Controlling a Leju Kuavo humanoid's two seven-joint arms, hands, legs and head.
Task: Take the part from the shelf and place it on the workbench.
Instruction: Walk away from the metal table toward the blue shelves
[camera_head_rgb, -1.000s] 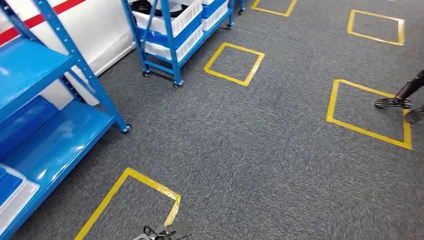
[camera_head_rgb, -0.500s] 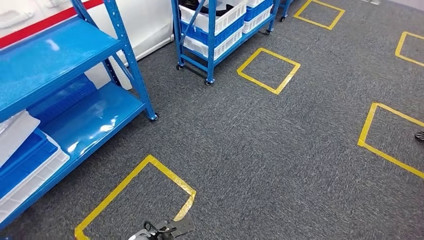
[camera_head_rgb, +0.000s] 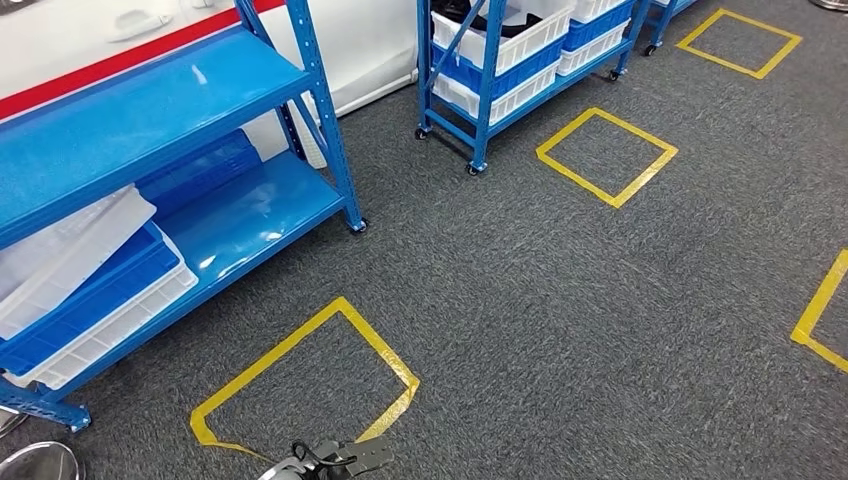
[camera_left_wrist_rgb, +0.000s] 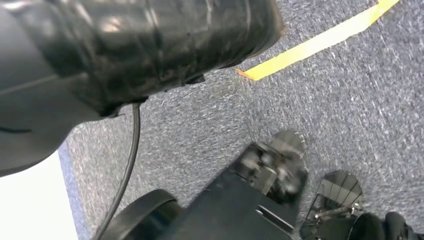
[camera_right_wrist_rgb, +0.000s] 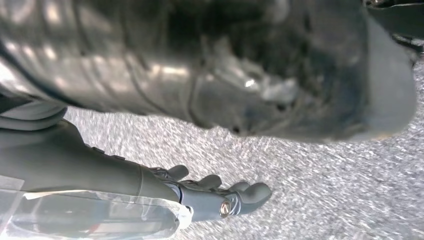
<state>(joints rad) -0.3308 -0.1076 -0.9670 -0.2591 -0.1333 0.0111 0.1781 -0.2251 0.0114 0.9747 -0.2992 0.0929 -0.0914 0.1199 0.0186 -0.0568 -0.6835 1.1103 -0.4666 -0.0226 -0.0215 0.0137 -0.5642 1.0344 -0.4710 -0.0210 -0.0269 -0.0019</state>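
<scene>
Carpet (camera_head_rgb: 560, 300), grey and marked with squares of yellow tape (camera_head_rgb: 310, 385), fills the head view. At the near left stands a blue shelf (camera_head_rgb: 150, 110); on its lower level lie stacked blue and white bins (camera_head_rgb: 90, 290) with a white bin tilted on top. Farther back a second blue shelf on wheels (camera_head_rgb: 480, 90) carries white and blue crates, one holding dark parts (camera_head_rgb: 470, 10) too small to make out. In the right wrist view the right hand (camera_right_wrist_rgb: 220, 197) hangs over the carpet, its fingers slightly apart and lightly curled, holding nothing. Whether the left hand is spread or closed cannot be told.
</scene>
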